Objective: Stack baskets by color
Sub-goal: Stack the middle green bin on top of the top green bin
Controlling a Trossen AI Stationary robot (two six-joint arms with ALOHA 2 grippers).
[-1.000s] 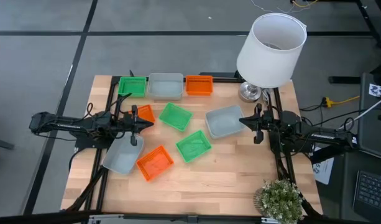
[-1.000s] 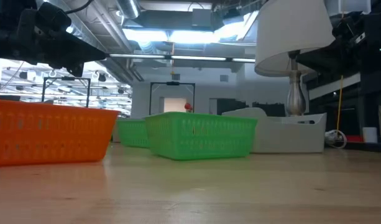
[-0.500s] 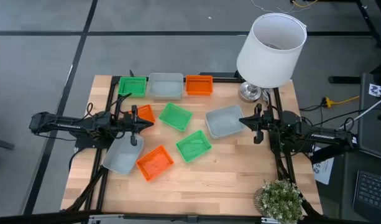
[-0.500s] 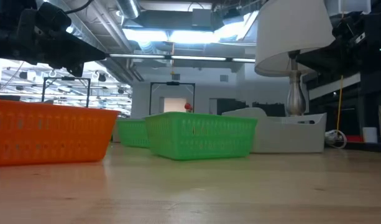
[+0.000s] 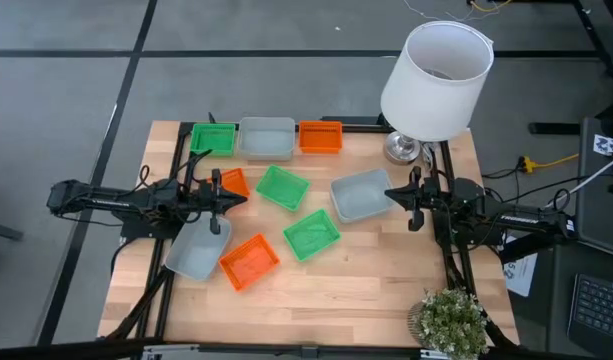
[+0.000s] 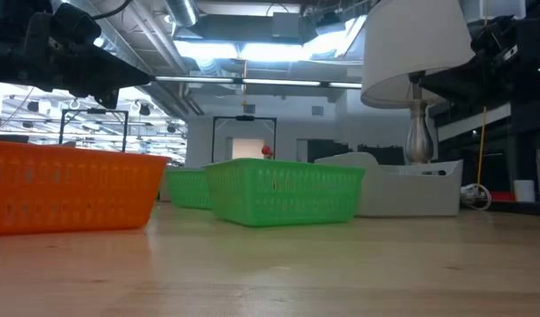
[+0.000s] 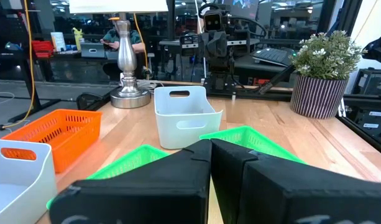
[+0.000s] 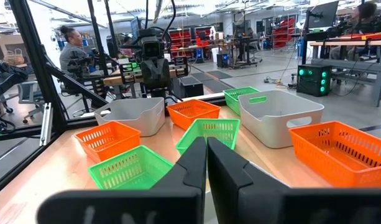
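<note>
Several baskets lie on the wooden table. Along the far edge a green basket (image 5: 213, 138), a grey one (image 5: 266, 138) and an orange one (image 5: 320, 137) stand in a row. In the middle lie an orange basket (image 5: 233, 183), two green ones (image 5: 282, 187) (image 5: 312, 235) and a grey one (image 5: 362, 195). Nearer the front are an orange basket (image 5: 249, 261) and a grey one (image 5: 196, 250). My left gripper (image 5: 241, 197) (image 7: 210, 149) hovers shut above the middle orange basket. My right gripper (image 5: 389, 192) (image 8: 206, 149) hovers shut at the middle grey basket's right rim.
A white lamp (image 5: 436, 75) stands at the table's far right corner, and a potted plant (image 5: 451, 320) at the near right corner. Bare wood (image 5: 346, 290) stretches along the near edge. In the low view an orange basket (image 6: 67, 187) and a green one (image 6: 283, 189) stand closest.
</note>
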